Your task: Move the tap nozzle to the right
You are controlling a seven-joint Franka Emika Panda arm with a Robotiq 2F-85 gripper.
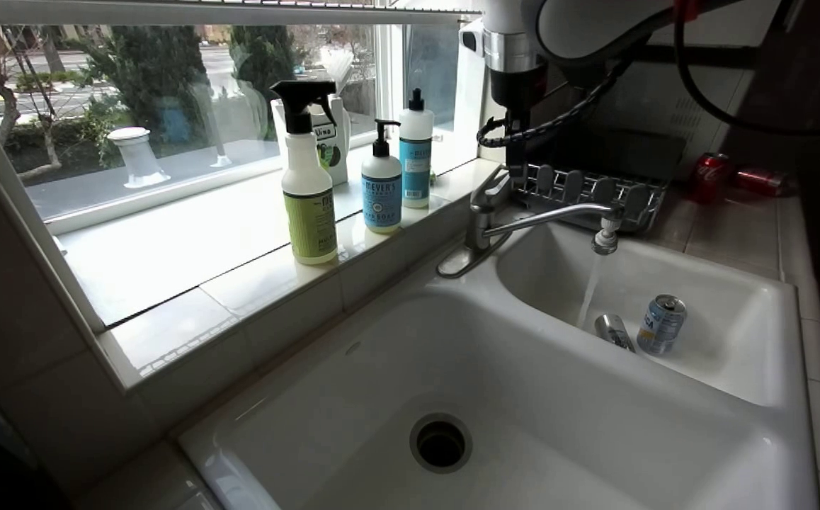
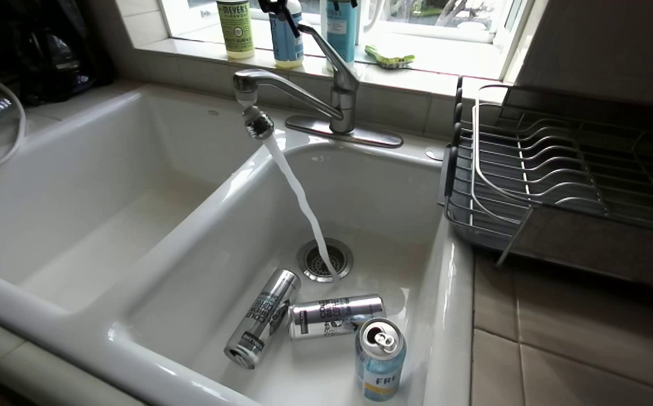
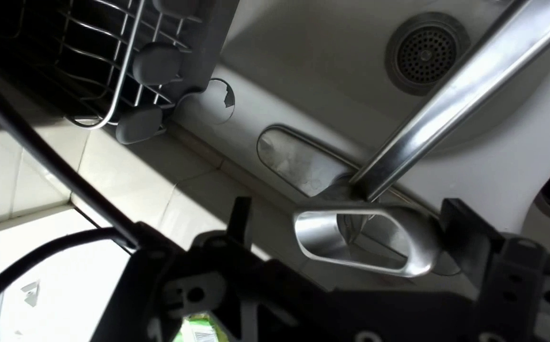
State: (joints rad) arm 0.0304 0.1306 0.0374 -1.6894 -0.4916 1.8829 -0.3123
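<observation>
The silver tap nozzle (image 1: 605, 239) hangs at the end of the chrome spout (image 1: 551, 215). It also shows in an exterior view (image 2: 258, 122), near the divider between the basins. Water runs from it into the basin with the cans. The nozzle is out of the wrist view, where the spout (image 3: 465, 99) crosses the upper right. The looped tap handle (image 3: 420, 249) stands upright above the tap base. My gripper (image 3: 351, 213) is open around the handle, with the right finger close to or touching it and the left finger apart. It also shows in an exterior view (image 1: 518, 166).
A silver can (image 2: 335, 316), another silver can (image 2: 263, 318) and a blue can (image 2: 381, 358) are in the basin. A dish rack (image 2: 557, 169) stands beside it. A spray bottle (image 1: 309, 205), a soap bottle (image 1: 382, 191) and a teal bottle (image 1: 416, 159) stand on the sill.
</observation>
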